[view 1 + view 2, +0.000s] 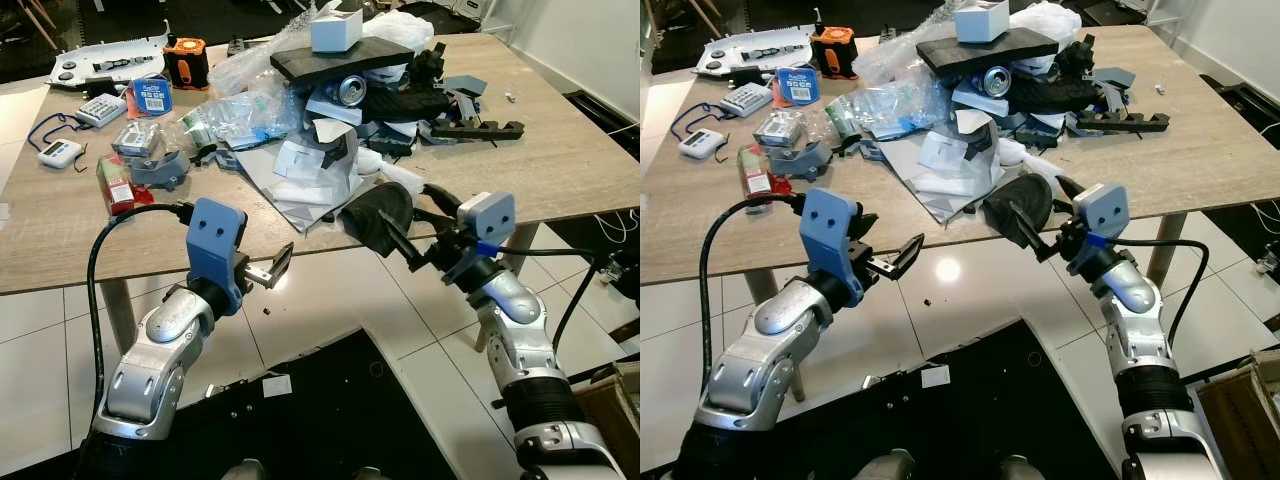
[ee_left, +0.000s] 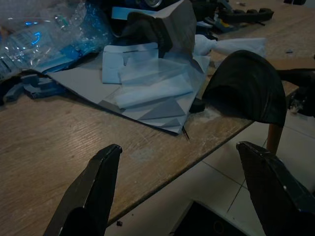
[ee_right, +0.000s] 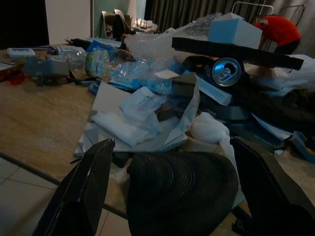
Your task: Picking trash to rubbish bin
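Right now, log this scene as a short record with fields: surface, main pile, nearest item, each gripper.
surface: wooden table, tiled floor below
main pile: heap of trash mid-table, with a drink can, a white box on a dark slab, and clear plastic wrap
nearest item: black curved piece overhanging the table's front edge
right gripper: open, fingers on either side of the black curved piece
left gripper: open, near the table's front edge, holding nothing

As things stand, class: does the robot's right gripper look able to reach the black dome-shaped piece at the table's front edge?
Probably yes: the right gripper is open, its fingers either side of the black dome-shaped piece.
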Controlling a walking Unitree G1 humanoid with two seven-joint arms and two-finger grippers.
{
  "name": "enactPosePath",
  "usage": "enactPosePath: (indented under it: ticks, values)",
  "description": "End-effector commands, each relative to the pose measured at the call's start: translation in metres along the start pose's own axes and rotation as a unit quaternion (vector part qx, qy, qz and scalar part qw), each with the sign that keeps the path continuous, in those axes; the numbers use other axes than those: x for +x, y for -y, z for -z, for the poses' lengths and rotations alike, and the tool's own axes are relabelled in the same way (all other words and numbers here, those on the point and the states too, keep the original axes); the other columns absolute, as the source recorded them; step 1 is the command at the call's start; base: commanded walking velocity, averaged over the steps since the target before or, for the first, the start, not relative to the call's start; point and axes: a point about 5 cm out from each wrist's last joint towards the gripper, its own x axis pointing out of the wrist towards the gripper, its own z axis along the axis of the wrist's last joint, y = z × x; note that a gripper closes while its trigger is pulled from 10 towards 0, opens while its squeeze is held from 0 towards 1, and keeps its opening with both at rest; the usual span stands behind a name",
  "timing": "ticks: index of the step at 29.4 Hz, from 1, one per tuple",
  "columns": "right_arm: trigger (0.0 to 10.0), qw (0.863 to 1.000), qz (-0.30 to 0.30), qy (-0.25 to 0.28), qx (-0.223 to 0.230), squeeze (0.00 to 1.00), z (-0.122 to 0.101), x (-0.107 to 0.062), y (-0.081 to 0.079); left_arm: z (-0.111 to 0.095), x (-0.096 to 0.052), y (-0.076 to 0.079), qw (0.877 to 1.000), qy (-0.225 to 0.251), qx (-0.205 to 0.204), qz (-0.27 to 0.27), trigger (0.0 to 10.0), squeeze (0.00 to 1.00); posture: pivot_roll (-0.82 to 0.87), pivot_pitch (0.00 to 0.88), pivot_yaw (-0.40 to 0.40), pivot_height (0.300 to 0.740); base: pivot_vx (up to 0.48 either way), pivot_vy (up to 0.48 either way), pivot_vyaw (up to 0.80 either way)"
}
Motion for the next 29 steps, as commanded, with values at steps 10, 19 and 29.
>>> enactPosePath:
  ticks: [10,19,29]
  values:
    - [10.0,0.993,0.014,-0.117,-0.011,0.00,0.033,0.023,-0.007,-0.002,0.001,0.004,1.000,-0.002,0.006,0.010,10.0,0.00,0.28,0.210,0.009,0.740,0.000,0.000,0.00]
    - [10.0,0.991,0.022,-0.130,-0.009,0.00,0.034,0.038,-0.007,-0.005,-0.009,-0.002,1.000,-0.005,0.017,-0.007,10.0,0.00,0.33,0.236,-0.024,0.740,0.000,0.000,0.00]
    - [10.0,0.989,0.043,-0.140,0.005,0.00,0.036,0.048,-0.009,-0.007,-0.020,-0.008,0.999,-0.013,0.028,-0.024,10.0,0.00,0.38,0.256,-0.040,0.740,0.000,0.000,0.00]
